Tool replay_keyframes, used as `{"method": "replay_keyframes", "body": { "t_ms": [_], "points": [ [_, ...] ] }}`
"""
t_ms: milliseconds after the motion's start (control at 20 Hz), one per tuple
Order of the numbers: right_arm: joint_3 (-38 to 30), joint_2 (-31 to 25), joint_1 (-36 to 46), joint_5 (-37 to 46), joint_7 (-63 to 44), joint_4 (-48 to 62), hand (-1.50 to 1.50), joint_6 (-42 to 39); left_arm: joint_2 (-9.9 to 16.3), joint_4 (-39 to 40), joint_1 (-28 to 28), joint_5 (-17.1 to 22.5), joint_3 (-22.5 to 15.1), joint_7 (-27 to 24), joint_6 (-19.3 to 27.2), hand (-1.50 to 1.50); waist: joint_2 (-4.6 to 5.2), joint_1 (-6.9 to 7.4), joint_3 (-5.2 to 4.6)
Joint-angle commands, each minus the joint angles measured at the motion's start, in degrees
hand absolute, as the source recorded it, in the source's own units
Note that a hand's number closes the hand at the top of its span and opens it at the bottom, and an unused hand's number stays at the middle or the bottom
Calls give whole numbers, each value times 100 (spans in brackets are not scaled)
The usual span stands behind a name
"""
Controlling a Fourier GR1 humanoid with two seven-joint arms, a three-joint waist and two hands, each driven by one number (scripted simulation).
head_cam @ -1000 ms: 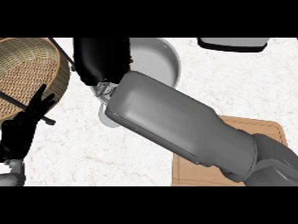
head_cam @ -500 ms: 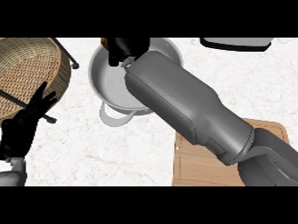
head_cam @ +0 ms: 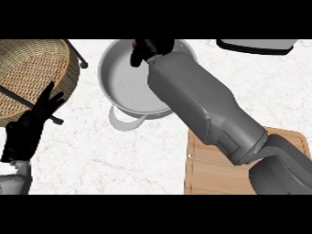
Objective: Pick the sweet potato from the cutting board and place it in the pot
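My right hand [head_cam: 151, 49] is over the far rim of the silver pot [head_cam: 124, 87], fingers curled down. The sweet potato is hidden inside that curled hand, and I see none of it on the board. The grey right forearm runs from the lower right across the pot's right side. Only bare metal shows in the part of the pot's inside that I can see. Partly covered by the arm, the wooden cutting board [head_cam: 209, 171] lies at the lower right. At the lower left my left hand [head_cam: 31, 130] rests open, fingers pointing up, next to the basket.
A large wicker basket [head_cam: 23, 75] with dark handles stands at the left, close to the pot. A dark-rimmed grey object [head_cam: 256, 45] sits at the top right edge. White marble counter [head_cam: 118, 160] lies between the left hand and the board.
My right hand has swung right and away from me, from beside the basket to over the pot's far rim, uncovering the pot's inside. The left hand has stayed still.
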State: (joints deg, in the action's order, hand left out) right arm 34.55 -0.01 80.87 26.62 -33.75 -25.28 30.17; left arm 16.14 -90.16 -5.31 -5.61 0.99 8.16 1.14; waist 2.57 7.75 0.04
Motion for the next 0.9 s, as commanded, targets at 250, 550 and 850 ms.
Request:
{"method": "replay_keyframes", "body": {
  "t_ms": [250,550,850],
  "points": [
    [-471,1,-85,-722,1051,379,-150,295,9,183,4,-67,-47,68,-53,0,39,114,-16],
    [-1091,1,-101,-1302,1902,-249,-150,1545,11,331,-75,17,64,-23,-67,0,40,85,-7],
    [-1719,1,-123,-2286,2595,-521,-150,1601,-31,349,-12,-79,105,-9,81,0,-19,-4,-10]
  ]
}}
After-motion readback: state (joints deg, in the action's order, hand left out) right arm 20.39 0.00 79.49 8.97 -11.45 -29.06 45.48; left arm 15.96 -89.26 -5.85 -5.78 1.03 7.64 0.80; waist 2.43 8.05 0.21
